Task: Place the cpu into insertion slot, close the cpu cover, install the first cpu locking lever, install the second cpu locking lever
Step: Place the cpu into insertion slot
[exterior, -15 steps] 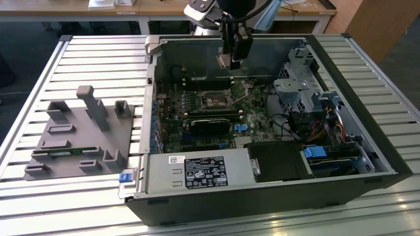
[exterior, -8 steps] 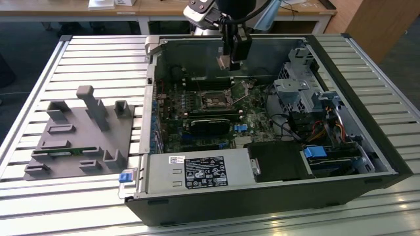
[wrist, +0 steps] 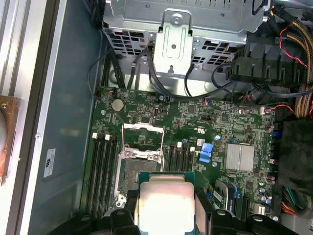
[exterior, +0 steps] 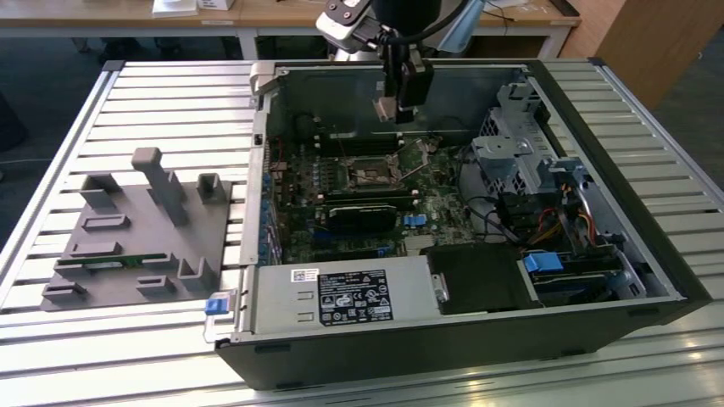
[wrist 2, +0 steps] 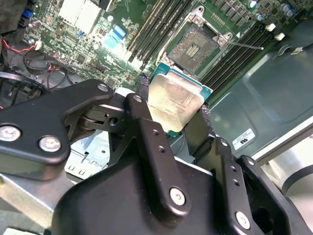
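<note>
Chip (wrist 2: pixel 175 100) aside for a moment, the biggest thing was the slatted table (exterior: pixel 68 127), and on it lay the open computer case (exterior: pixel 476 352) with a grey holder block (exterior: pixel 136 246) beside it, toward the exterior view's left. Inside the case lay the green circuit board (wrist: pixel 220 127). The gripper (exterior: pixel 394 102) hung above that board, near the far wall of the case, clenched on the chip. Its black fingers (wrist 2: pixel 143 88) pinched two opposite edges, and the pale metal top faced both wrist cameras. The chip was in the air, clear of the board, with the bare socket (wrist 2: pixel 195 46) below and a little ahead of it. The cover (wrist: pixel 143 142) looked swung back off the socket, and a thin lever (wrist 2: pixel 244 45) stuck out alongside it. Rows of dark memory slots (wrist: pixel 105 166) flanked the socket on both sides.

The main danger seemed to be the narrow hold: only thin edges were pinched, so a jolt could have let the chip slip or twist. A chip lowered slightly turned or off centre would likely have pressed on the socket's fine contacts and bent them. The raised cover and the lever stood close enough that a finger might have caught on them during the descent
</note>
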`<state>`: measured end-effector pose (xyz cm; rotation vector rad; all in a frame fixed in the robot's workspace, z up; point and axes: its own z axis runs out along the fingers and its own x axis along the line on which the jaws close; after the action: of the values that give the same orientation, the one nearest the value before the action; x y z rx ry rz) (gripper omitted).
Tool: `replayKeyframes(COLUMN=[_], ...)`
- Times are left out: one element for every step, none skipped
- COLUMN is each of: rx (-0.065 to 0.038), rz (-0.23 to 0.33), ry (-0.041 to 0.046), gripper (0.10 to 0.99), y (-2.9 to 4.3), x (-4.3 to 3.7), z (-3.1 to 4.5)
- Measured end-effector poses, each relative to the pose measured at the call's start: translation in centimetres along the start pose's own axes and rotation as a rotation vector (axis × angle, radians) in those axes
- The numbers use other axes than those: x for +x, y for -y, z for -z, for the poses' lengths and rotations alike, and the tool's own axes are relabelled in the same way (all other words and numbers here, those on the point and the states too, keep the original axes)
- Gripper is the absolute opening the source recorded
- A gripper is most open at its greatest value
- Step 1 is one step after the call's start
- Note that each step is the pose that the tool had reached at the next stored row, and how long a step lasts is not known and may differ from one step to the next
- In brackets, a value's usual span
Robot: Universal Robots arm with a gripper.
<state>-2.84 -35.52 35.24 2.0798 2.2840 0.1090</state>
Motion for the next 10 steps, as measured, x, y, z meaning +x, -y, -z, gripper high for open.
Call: replayKeyframes(rx=[0.000, 0.000, 0.000, 0.000, 0.000, 0.000, 0.000, 0.000, 0.000, 0.000], rz=[0.000, 0.000, 0.000, 0.000, 0.000, 0.000, 0.000, 0.000, 0.000, 0.000], ry=[-0.0001, -0.0001, 0.0000, -0.0001, 0.0000, -0.0001, -0.0001, 0.0000, 0.0000, 0.0000], gripper=[0.537, 0.537, 0.537, 0.537, 0.537, 0.537, 0.537, 0.537, 0.537, 0.537], y=[0.00, 0.01, 0.01, 0.01, 0.01, 0.02, 0.02, 0.02, 0.02, 0.03], x=[0.00, 0.00, 0.00, 0.00, 0.00, 0.00, 0.00, 0.00, 0.00, 0.00], z=[-0.04, -0.07, -0.11, -0.14, -0.17, -0.21, -0.24, -0.27, -0.29, -0.32])
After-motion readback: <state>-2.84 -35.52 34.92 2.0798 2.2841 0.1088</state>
